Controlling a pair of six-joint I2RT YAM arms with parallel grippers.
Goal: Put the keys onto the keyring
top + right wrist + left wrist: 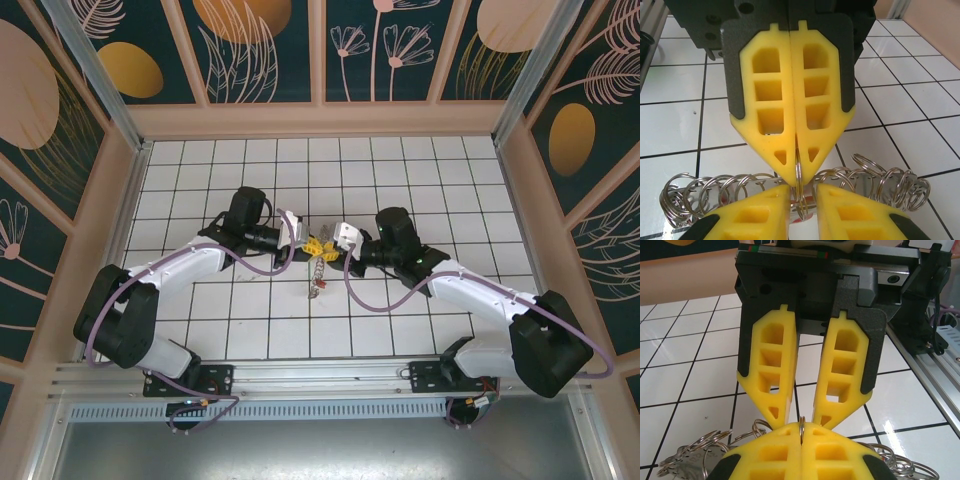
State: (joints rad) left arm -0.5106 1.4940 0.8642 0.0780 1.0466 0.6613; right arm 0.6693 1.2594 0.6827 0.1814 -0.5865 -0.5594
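Left claw (801,434) tight on the thin keyring (801,423) — right claw (799,419) opposite, slightly parted

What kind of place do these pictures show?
Probably a robot test booth: two robot arms bolted to a metal rail, a white tiled table, and flower panels walling it in.
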